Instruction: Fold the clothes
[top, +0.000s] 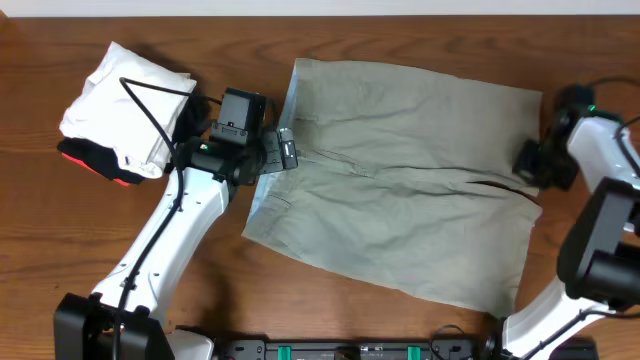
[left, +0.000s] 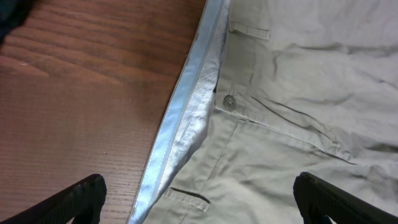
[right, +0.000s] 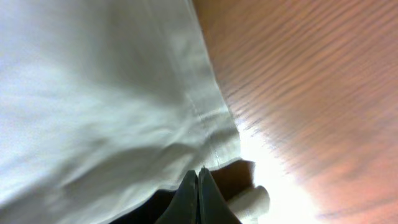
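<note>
The table (top: 40, 220) is of brown wood with a fine, straight grain and a slightly glossy surface. Along the far edge runs a pale strip (top: 400, 5), perhaps a wall or the floor. In the right wrist view, a bright white glare (right: 273, 155) lies on the wood.

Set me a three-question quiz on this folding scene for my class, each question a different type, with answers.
1. True or false: the left gripper is open above the trousers.
2. The white folded garment lies: A) left of the trousers, B) on top of them, C) right of them.
3. Fill in: the left wrist view shows a small round ___ on the trousers.
Key: 1 true; 2 A; 3 button.
</note>
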